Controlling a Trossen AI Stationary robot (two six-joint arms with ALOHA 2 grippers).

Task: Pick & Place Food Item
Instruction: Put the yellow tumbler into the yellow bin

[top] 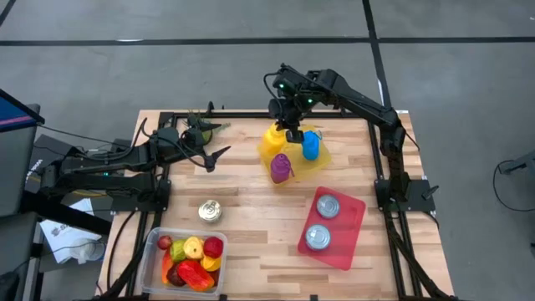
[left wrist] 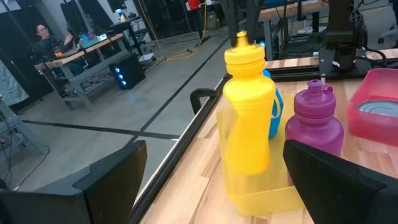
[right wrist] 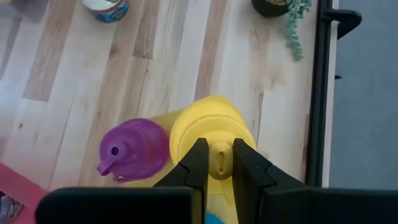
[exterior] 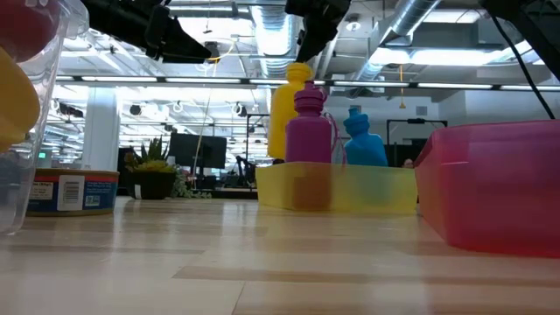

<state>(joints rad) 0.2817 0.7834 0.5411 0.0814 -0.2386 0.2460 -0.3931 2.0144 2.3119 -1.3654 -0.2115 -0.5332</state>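
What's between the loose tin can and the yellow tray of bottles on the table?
Only bare wood tabletop in the high view: nothing lies between the loose tin can and the yellow plastic tray holding the three bottles.

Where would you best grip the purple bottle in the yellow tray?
Probably the purple bottle by its narrow neck, from straight above. It stands upright in the yellow tray, with the yellow bottle close beside it, leaving little side room.
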